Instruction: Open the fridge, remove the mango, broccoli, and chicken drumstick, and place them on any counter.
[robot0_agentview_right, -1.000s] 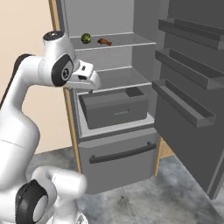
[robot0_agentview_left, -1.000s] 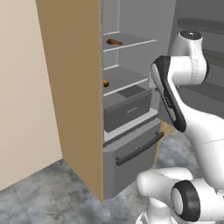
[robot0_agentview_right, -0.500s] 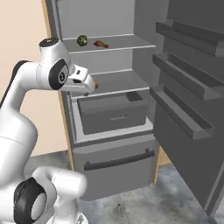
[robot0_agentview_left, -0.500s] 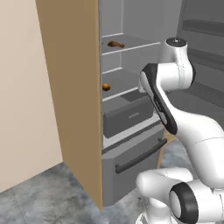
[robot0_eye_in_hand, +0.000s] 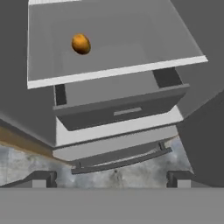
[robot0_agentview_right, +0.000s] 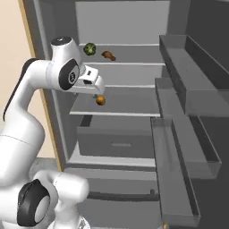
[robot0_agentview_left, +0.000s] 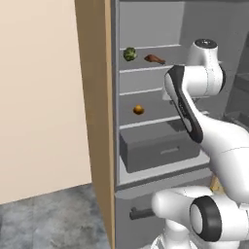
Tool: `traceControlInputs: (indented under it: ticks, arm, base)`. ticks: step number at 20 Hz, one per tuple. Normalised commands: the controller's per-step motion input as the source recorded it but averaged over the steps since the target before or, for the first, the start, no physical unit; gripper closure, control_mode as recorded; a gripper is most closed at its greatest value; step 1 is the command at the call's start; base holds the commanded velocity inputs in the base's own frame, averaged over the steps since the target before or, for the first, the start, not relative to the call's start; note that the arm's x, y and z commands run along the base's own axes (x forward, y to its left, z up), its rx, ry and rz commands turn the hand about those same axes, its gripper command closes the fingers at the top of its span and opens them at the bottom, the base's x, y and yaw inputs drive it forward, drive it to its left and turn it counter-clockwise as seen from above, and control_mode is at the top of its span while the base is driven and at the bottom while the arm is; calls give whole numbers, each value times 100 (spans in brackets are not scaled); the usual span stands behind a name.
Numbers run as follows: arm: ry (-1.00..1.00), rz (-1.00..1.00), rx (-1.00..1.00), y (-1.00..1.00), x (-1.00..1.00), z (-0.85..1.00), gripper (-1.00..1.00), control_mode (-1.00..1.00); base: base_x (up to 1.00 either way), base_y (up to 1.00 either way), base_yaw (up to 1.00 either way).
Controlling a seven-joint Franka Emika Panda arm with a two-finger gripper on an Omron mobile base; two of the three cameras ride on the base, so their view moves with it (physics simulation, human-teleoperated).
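The fridge [robot0_agentview_right: 120,22] stands open, its door swung out to the right. On its upper shelf lie the green broccoli [robot0_agentview_right: 90,48] [robot0_agentview_left: 130,54] and, to its right, the brown chicken drumstick [robot0_agentview_right: 108,55] [robot0_agentview_left: 154,59]. The orange mango [robot0_agentview_right: 101,100] [robot0_agentview_left: 138,110] [robot0_eye_in_hand: 81,44] sits one shelf lower, near the left side. My gripper [robot0_agentview_right: 96,91] [robot0_eye_in_hand: 112,178] hangs open and empty in front of the mango's shelf, out to the right of the fruit and not touching it. The counter is out of view.
Door bins [robot0_agentview_right: 188,76] jut out on the right. Under the mango's shelf sits a grey crisper drawer [robot0_agentview_right: 116,143] [robot0_eye_in_hand: 122,109]. Below it is the lower drawer with a black handle [robot0_eye_in_hand: 122,162]. A tan side panel [robot0_agentview_left: 95,97] bounds the left.
Both base views have shifted, so the fridge interior now looks nearer and more head-on. The hand stays open in front of the middle shelf, with the mango to its left.
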Motion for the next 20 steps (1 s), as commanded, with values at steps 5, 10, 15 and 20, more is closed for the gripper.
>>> traceControlInputs:
  ticks: [5, 10, 15, 20]
  arm:
    - [0, 0, 0, 0, 0, 0, -100, 100]
    - [-6, 9, 0, -12, -4, 9, -100, -100]
    - [-34, 11, 0, -10, -55, 63, -100, -100]
    - [-32, 4, 0, -19, 14, 62, -100, -100]
  base:
    - [84, -54, 57]
    - [31, -34, 23]
    - [0, 0, 0]
    - [0, 0, 0]
